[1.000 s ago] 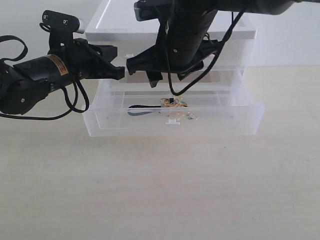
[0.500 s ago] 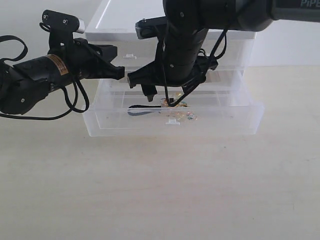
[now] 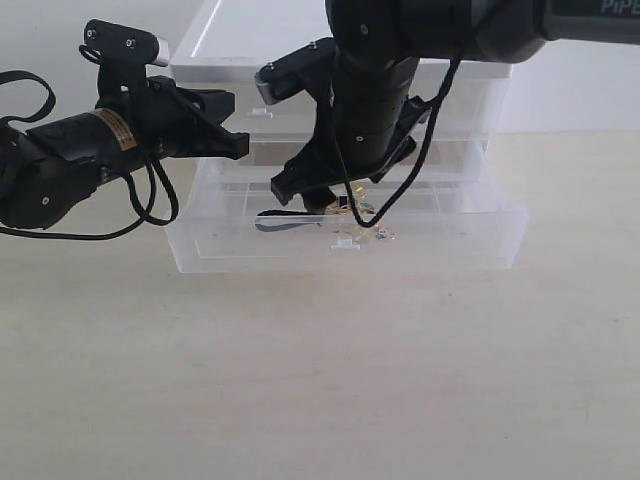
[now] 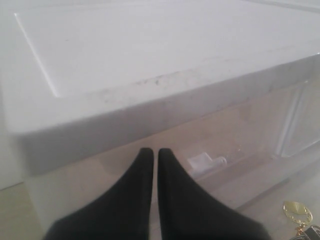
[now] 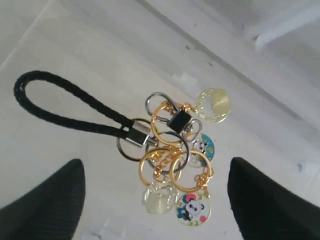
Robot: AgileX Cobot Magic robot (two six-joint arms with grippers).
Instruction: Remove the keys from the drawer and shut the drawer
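Note:
The keys [image 3: 355, 212] lie inside the drawer [image 3: 440, 245], which stands pulled out of the white unit [image 3: 340, 55]. Their black braided strap [image 3: 285, 221] points left. In the right wrist view the keys [image 5: 172, 150] show gold rings, round charms and the strap loop [image 5: 60, 107] on the drawer floor. My right gripper [image 3: 330, 200] reaches down into the drawer, open, with its fingers [image 5: 45, 205] on either side of the bunch and not touching it. My left gripper [image 3: 238, 140] hovers shut at the unit's upper left front, holding nothing.
The unit's white lid [image 4: 150, 50] fills the left wrist view, with a small drawer tab [image 4: 205, 161] beyond the shut left gripper [image 4: 151, 152]. The open drawer's own tab handle [image 3: 346, 243] faces the bare wooden table [image 3: 320, 380].
My right gripper has opened wider and dropped lower into the drawer, closer over the keys. The left arm, the keys and the drawer have stayed put.

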